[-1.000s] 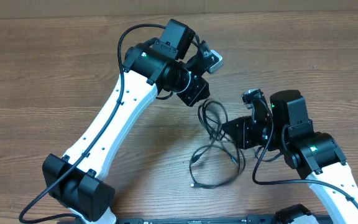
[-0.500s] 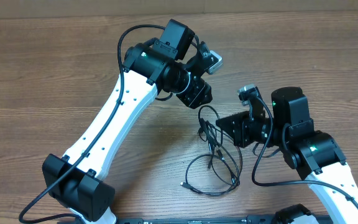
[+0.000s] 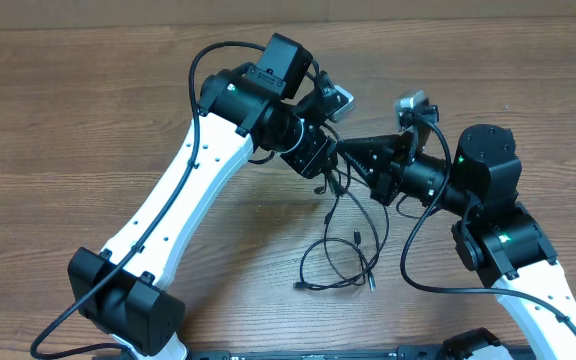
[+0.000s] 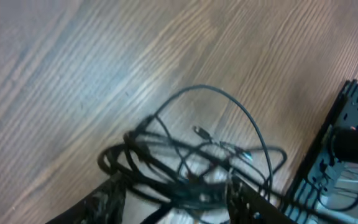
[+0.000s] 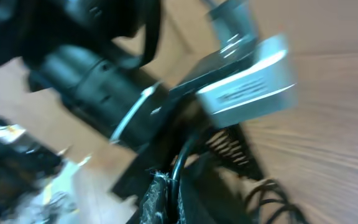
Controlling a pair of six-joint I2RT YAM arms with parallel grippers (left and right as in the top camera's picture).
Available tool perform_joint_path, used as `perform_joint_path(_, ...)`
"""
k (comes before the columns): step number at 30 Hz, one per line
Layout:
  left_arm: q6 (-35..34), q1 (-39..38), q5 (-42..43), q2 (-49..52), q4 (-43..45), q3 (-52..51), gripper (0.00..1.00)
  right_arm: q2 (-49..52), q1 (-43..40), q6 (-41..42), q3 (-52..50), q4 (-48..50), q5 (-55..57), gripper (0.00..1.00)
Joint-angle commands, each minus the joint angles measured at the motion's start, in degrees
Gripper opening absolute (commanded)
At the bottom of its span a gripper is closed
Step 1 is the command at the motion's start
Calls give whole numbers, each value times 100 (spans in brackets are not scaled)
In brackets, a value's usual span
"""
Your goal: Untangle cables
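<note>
Cables hang as one black tangle from the spot where your two grippers meet. Their long axis runs from there back toward the arms' bases, and the lower loops lie on the table. Starting at the left, the left gripper sits at the top of the tangle. In its wrist view its fingers flank the knotted strands, but you cannot tell whether they pinch them. Almost no gap shows between the two grippers, so the knot is just beside both. On the right, the right gripper points leftward at the left wrist. Its own view is blurred, yet its jaws look closed on a single strand rising from between them. By my reading, the coming move is to open the right gripper, and you should mind the left wrist standing right in front of the right gripper.
</note>
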Motion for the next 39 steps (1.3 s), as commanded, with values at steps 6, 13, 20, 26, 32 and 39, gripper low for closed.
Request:
perform_joint_path(6, -297, 33, -850, -24, 426, 107, 18, -22, 33, 323, 116, 219, -1231, 4)
perform_joint_path(13, -846, 234, -1593, -74, 334, 129, 4, -22, -111, 404, 116, -96, -133, 29)
perform_joint_path(20, -876, 546, -1547, -535, 490, 308, 4, 11, -140, 398, 114, -1840, 2227, 41)
perform_joint_path(26, -1108, 505, -678, -380, 470, 299, 30, 118, -140, 737, 114, -3416, 4059, 41)
perform_joint_path(32, -1117, 260, -391, 212, 483, 299, 42, 118, -175, 1351, 114, -4083, 4951, 52)
perform_joint_path(39, -1115, -48, -396, 1080, 647, 299, 55, 118, -404, 1751, 114, -4597, 4948, 58)
